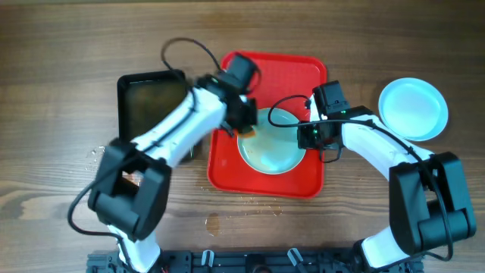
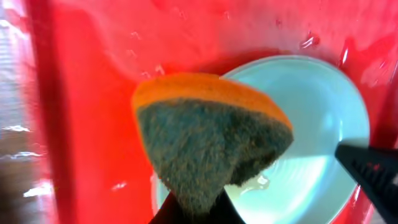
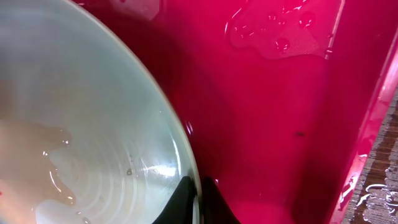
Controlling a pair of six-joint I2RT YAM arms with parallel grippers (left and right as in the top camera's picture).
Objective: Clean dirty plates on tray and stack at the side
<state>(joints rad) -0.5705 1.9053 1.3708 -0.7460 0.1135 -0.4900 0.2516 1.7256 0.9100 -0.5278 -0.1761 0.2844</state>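
One pale blue plate [image 1: 274, 148] lies on the red tray [image 1: 261, 178]. My left gripper [image 1: 244, 120] is shut on an orange and grey-green sponge [image 2: 211, 140] and holds it over the plate's left rim [image 2: 311, 124]. My right gripper [image 1: 311, 135] is shut on the plate's right rim [image 3: 198, 202], one finger inside and one outside. The plate [image 3: 81, 124] is wet, with a pale watery film in it. A second plate [image 1: 413, 108] sits on the table to the right of the tray. A third plate is not in view.
A smaller black tray [image 1: 151, 106] stands left of the red tray, partly under my left arm. Water drops lie on the red tray [image 3: 273, 28] and on the wooden table near its front edge [image 1: 254, 206].
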